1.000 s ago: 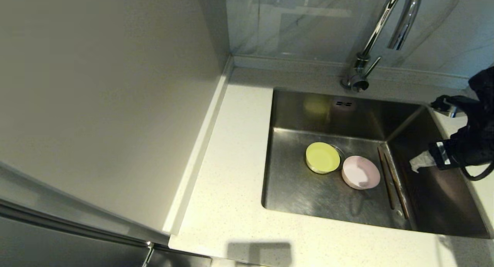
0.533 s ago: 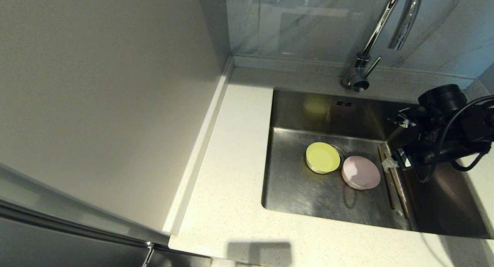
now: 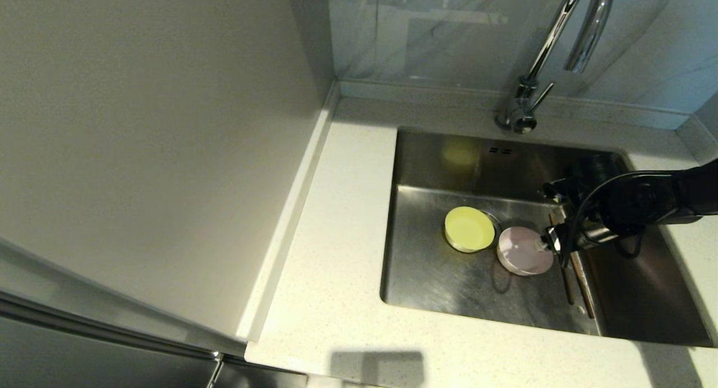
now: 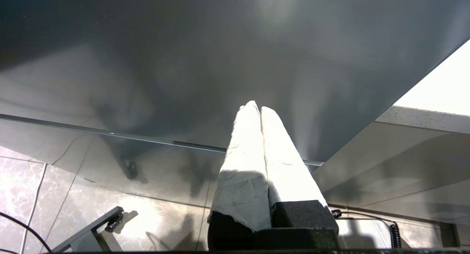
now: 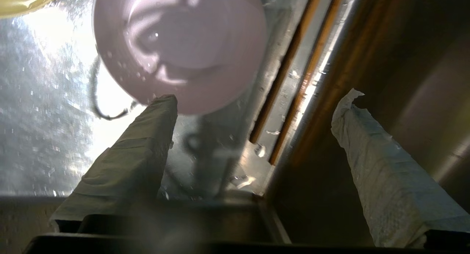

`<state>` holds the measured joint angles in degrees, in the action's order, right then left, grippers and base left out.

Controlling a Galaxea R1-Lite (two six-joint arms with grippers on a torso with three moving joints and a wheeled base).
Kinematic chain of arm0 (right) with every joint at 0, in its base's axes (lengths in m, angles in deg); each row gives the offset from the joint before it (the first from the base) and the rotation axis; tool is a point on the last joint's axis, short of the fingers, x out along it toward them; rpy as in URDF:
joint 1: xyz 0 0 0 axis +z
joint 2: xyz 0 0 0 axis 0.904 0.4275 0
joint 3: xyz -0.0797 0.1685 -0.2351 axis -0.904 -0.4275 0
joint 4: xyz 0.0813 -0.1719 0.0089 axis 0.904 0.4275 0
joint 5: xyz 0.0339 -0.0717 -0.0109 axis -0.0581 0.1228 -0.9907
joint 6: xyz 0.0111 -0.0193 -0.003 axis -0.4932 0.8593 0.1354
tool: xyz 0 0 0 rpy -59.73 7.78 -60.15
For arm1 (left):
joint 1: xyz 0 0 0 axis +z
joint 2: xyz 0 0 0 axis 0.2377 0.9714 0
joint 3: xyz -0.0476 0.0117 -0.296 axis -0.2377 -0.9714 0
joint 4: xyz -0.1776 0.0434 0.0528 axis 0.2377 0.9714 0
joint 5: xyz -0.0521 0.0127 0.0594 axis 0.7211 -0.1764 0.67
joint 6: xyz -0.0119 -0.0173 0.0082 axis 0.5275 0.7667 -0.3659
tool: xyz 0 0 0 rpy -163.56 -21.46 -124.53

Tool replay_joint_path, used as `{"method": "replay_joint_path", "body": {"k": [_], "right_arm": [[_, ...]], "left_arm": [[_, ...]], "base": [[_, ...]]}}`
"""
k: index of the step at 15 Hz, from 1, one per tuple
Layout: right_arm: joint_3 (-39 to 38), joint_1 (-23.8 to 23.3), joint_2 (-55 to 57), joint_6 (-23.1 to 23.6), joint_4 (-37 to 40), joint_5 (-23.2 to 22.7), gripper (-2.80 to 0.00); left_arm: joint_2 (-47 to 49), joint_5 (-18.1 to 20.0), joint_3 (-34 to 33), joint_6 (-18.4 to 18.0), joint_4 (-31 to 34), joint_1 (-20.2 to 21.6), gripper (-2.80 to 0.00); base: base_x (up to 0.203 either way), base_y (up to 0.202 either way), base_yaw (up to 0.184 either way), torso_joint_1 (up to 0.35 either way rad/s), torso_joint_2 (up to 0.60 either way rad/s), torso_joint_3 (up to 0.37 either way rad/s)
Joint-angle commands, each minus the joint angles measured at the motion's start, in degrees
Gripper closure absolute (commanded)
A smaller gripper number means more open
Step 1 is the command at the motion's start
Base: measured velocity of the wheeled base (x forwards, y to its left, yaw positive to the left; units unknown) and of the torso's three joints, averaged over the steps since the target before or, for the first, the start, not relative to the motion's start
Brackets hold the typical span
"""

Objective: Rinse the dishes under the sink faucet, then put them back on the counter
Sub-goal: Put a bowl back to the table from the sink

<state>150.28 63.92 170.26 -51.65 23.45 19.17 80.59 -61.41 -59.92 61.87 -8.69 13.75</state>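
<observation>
The yellow-green bowl and the pink bowl sit side by side on the floor of the sink. Both chopsticks lie along the basin floor just right of the pink bowl. My right gripper hangs low inside the basin, open. In the right wrist view, one finger overlaps the rim of the pink bowl, and the chopsticks run between the fingers of the right gripper. It holds nothing. My left gripper is shut and empty, parked out of the head view.
The faucet rises behind the sink, its spout above the basin's back right. The speckled counter runs left of and in front of the sink. A beige wall panel stands at the left.
My right arm has swung from the sink's right edge leftward and down into the basin, ending beside the pink bowl. The bowls and chopsticks have not moved.
</observation>
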Motion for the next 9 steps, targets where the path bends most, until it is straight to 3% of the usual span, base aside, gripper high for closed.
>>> {"method": "replay_joint_path", "body": {"k": [1,9], "right_arm": [[1.7,0.0,3.3,-0.6,0.1,0.0,-2.80],[9.7,-0.7,11.4,-2.6,0.2,0.1,-2.80]], "left_arm": [[-0.2,0.0,0.0,0.0,0.0,0.0,0.00],[-0.2,0.0,0.0,0.0,0.0,0.0,0.00]], "base": [[0.000,0.000,0.000,0.000,0.00,0.000],[0.000,0.000,0.000,0.000,0.00,0.000]]}}
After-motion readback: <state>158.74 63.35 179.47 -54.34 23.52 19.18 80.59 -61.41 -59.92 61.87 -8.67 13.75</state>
